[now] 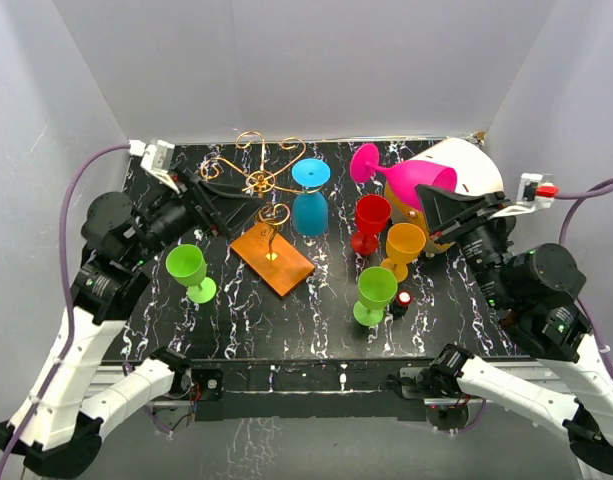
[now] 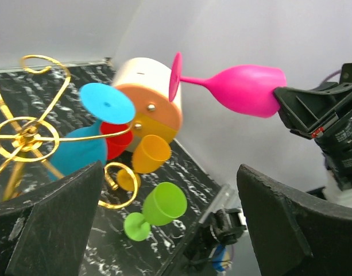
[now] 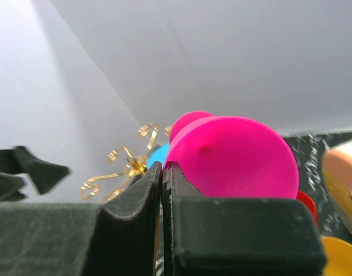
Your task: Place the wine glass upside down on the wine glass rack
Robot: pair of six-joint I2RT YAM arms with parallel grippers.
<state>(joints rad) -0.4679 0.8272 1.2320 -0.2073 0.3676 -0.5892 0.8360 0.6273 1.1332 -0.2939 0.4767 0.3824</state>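
Note:
The pink wine glass [image 1: 411, 178] is held on its side in the air at the right rear, foot pointing left. My right gripper [image 1: 433, 200] is shut on its rim; the right wrist view shows the jaws [image 3: 162, 175] pinching the pink bowl wall [image 3: 239, 155]. The gold wire wine glass rack [image 1: 260, 181] stands on its orange-brown base [image 1: 273, 258] left of centre, and a blue glass [image 1: 310, 195] hangs upside down on it. My left gripper [image 1: 212, 204] is open and empty beside the rack's left scrolls. The left wrist view shows the rack [image 2: 26, 135] and the pink glass [image 2: 244, 89].
A green glass [image 1: 190, 271] stands at the front left. Red [image 1: 370, 222], orange [image 1: 404, 247] and green [image 1: 374, 294] glasses stand right of the rack. A white and orange cylinder [image 1: 470, 166] lies at the back right. A small red-topped object [image 1: 401, 300] sits near the front.

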